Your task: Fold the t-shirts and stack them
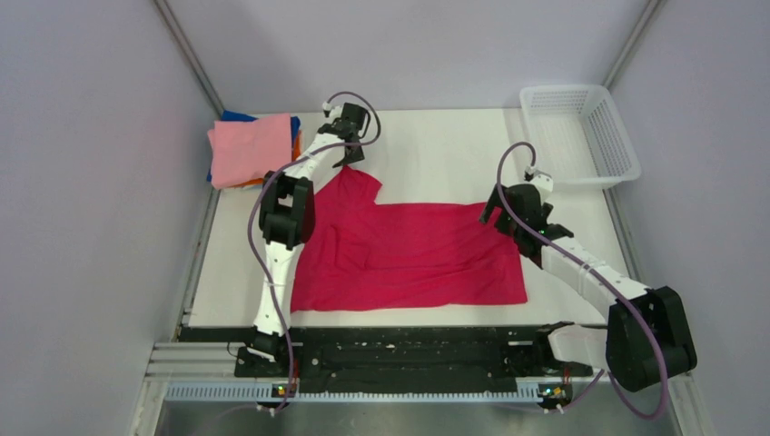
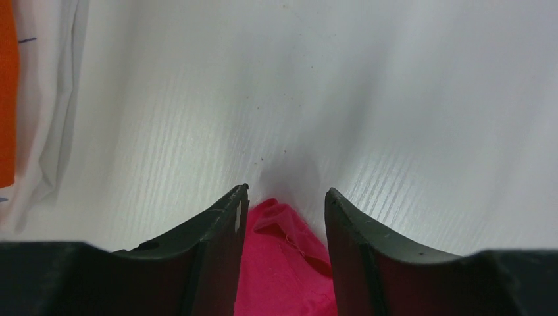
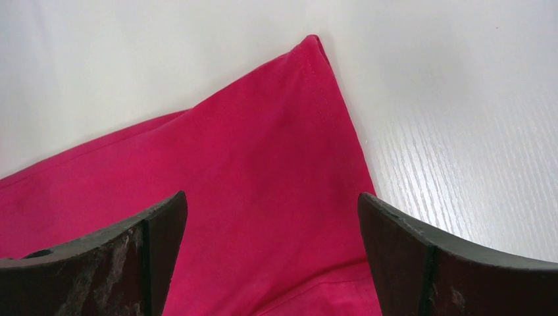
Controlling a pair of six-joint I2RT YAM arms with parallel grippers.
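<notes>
The crimson-red t-shirt [image 1: 409, 254] lies spread on the white table, partly folded, with a sleeve pointing to the back left. My left gripper [image 1: 350, 162] is at that sleeve's tip. In the left wrist view the gripper [image 2: 286, 194] is open, and the red sleeve tip [image 2: 283, 250] lies between its fingers [image 2: 224, 230]. My right gripper [image 1: 493, 211] is at the shirt's back right corner. In the right wrist view the gripper [image 3: 273, 197] is wide open just above the red corner [image 3: 263, 164]. A folded stack sits at the back left, light pink [image 1: 250, 150] on top and orange and blue edges under it.
A white plastic mesh basket [image 1: 581, 136] stands at the back right. Grey walls close in the table on the left, back and right. In the left wrist view the stack's orange edge [image 2: 5, 99] and white cloth [image 2: 49, 99] show at the far left.
</notes>
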